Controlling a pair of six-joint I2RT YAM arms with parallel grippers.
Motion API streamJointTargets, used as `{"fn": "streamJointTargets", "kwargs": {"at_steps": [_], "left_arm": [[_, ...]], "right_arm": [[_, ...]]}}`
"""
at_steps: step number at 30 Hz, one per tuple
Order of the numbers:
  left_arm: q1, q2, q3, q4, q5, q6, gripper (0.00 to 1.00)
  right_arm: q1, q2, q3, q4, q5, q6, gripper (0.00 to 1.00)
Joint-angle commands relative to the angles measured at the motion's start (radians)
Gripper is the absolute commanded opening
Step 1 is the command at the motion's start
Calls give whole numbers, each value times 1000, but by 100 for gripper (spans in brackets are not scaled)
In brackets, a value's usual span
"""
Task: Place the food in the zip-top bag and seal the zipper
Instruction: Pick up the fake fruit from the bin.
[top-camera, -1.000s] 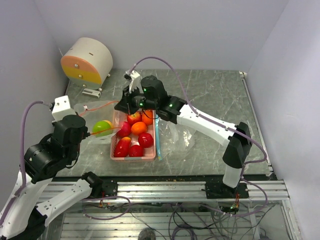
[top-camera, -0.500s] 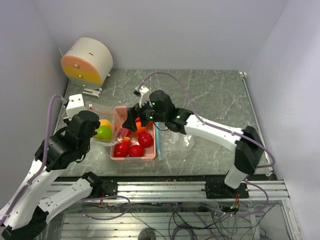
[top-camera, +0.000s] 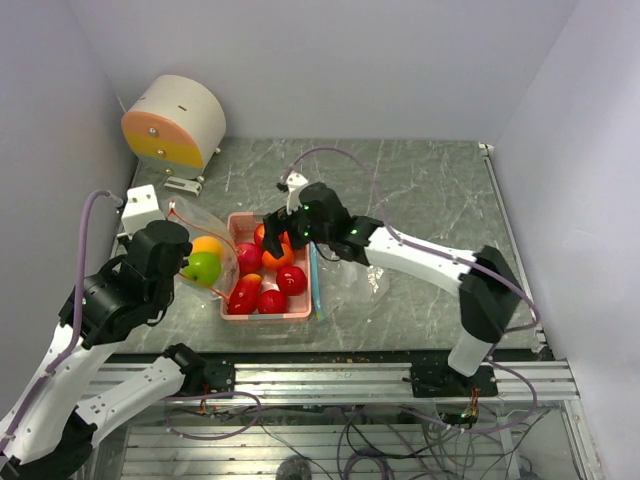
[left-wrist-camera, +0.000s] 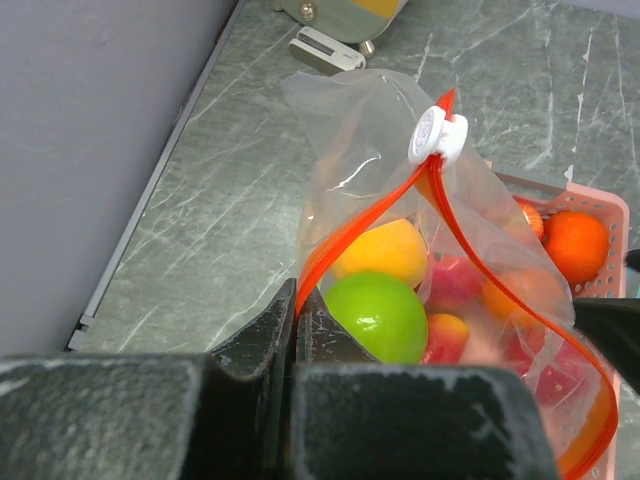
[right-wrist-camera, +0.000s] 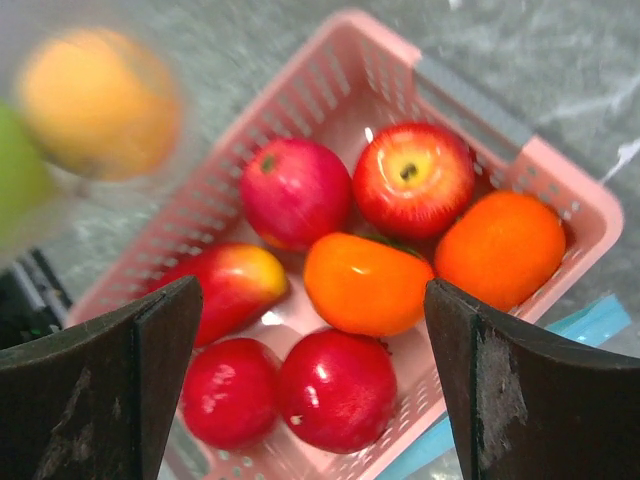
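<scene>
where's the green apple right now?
In the top view, the green apple is on the table's left side, just left of the pink basket. It is inside the clear bag that the left gripper pinches, against the yellow-orange fruit.

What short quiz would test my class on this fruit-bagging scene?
1. True or false: the right end effector is gripping an orange.
2. Which fruit sits inside the clear bag?
A. a green apple and a yellow-orange fruit
B. two red apples
C. nothing
3. Which end effector pinches the bag's edge?

Key: 1 false, it is open and empty; 2 A; 3 the left end effector.
</scene>
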Motion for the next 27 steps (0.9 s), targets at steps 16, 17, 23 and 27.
{"fn": "streamJointTargets", "kwargs": {"at_steps": [16,17,23,27], "left_arm": [[4,-32,19,33,-9,33,7],[5,-33,21,31,-8,33,7],[4,-49,25,27,-1,30,7],[4,-51,28,23,1,28,7]], "right_arm": [[63,320,166,-169,165,-44,92],[70,323,169,-175,188,-47,92],[96,398,189,-193,273,-44,92],[97,396,179,-177,306,-34,81]]}}
